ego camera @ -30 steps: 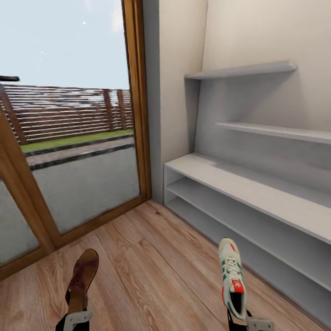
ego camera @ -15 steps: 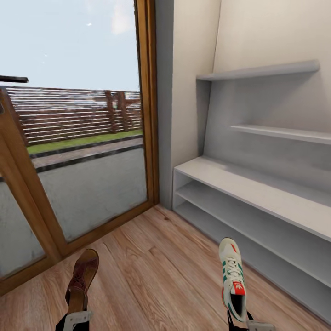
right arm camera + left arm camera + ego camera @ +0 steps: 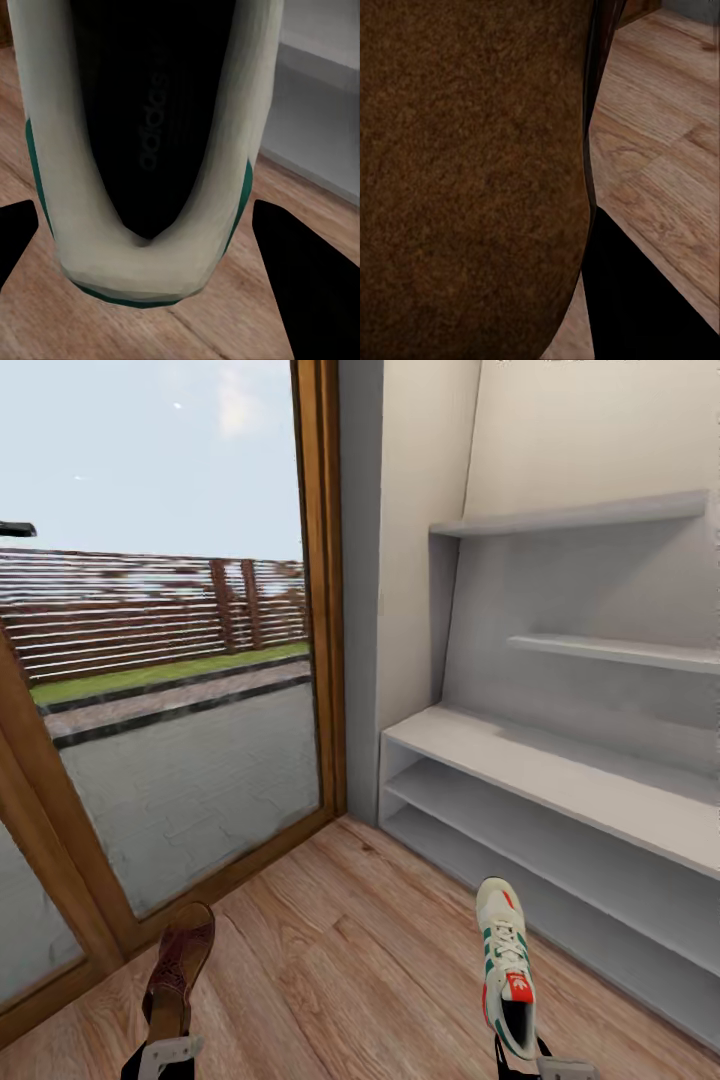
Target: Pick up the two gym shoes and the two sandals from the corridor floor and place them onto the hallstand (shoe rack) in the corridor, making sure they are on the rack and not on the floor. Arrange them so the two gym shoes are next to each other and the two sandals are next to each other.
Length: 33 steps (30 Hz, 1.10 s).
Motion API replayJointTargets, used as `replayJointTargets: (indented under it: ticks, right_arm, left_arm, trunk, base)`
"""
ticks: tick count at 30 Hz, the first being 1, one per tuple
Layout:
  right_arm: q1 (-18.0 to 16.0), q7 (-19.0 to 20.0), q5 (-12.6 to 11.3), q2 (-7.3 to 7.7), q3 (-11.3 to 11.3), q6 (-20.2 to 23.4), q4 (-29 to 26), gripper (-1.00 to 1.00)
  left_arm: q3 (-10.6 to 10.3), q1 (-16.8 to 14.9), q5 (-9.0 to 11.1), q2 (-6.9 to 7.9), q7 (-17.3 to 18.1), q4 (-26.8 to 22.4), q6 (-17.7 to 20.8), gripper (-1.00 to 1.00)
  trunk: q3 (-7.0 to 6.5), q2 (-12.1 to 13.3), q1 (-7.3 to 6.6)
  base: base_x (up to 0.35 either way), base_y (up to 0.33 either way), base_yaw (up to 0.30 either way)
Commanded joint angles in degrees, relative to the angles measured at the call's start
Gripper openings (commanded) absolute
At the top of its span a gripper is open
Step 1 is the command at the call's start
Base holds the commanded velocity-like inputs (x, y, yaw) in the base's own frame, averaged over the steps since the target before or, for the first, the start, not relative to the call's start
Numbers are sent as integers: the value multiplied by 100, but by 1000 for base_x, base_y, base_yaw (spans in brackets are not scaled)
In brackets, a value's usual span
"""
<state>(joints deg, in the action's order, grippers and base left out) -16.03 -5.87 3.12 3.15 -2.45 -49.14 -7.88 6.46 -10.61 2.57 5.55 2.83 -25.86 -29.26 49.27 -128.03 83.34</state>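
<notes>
The gym shoe [image 3: 506, 967] stands toe-up, its heel pinched in the right hand [image 3: 545, 1065], clear of the corridor floor [image 3: 350, 970]. A brown sandal [image 3: 177, 972] is likewise pinched by the left hand [image 3: 160, 1058]. To the right, the hallstand [image 3: 560, 800] has bare shelves on both its lower levels and wall steps. Since a second ago the whole view has swung, setting the rack further right; both shoes sit as before in their grips.
</notes>
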Motion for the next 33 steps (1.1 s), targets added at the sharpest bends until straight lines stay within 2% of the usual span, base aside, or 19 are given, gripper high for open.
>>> replayJointTargets:
  ticks: [1,33]
  right_arm:
    - [-5,-19,30,-4,-27,-16,5,-100]
    - [-5,-19,30,1,-27,-16,6,-100]
  left_arm:
    - [13,-2,6,-1,25,2,-11,-100]
    - [12,-2,11,-1,25,2,-9,-100]
  trunk:
    - [1,-2,1]
    - [-153,-2,1]
  base:
    - [141,131,-254]
    - [8,7,-256]
